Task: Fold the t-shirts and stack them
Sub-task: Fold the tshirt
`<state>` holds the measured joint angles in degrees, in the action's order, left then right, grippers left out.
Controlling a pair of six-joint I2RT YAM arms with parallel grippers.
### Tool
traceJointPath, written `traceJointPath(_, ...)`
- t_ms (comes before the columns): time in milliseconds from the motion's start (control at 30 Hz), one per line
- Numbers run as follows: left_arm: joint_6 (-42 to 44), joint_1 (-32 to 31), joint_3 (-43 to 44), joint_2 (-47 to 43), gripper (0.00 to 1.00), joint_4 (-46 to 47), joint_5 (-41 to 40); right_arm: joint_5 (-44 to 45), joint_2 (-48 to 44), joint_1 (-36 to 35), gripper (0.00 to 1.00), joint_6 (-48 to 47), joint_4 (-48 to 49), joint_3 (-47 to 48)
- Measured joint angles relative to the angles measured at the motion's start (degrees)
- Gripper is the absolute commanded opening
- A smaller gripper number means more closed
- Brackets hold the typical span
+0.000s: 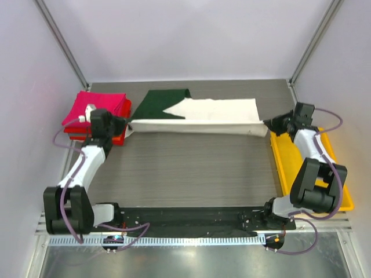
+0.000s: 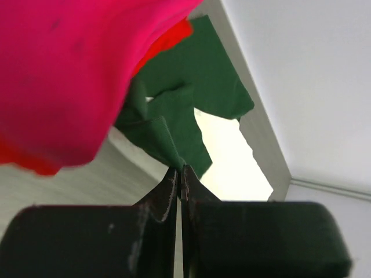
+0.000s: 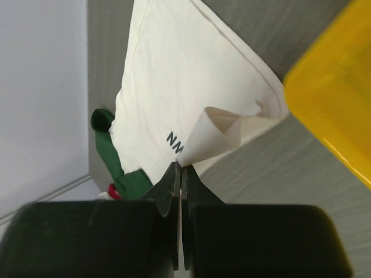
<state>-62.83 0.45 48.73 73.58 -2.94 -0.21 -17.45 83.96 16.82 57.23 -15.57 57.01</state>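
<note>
While the cream-white t-shirt (image 1: 214, 113) lies drawn out as a long band across the upper middle of the overhead view, both arms hold it by its ends. The step in hand is judged to be the folding of this shirt, with stacking not yet begun.

The left gripper (image 1: 124, 128), at the band's left end, has its jaws closed on a pinch of dark green cloth. The right gripper (image 3: 179, 171), at the band's right end, is closed on a curled cream corner just beside the yellow tray (image 1: 284, 162).

The next move probably calls for laying the shirt down and letting go. Both pinches should be kept until it is down and the pull held even, so that the soft cloth does not twist or slip.

The shirt's body is cream, with a dark green part at its upper left. Dark printed letters show only in part in the right wrist view. The held corner rolls into a loose cone, and the near long edge looks doubled over.

A magenta-pink shirt (image 1: 95, 107), folded square, rests on a red shirt (image 1: 119, 138) at the upper left of the table (image 1: 191, 168), just beside the left gripper.
</note>
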Motion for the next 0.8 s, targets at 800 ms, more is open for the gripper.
traceJointPath(800,-6.4,0.8,-40.8,-68.8,0.04,-24.9,-2.8,8.3,-49.7,3.3,0.01,-7.6,-14.2,-38.6)
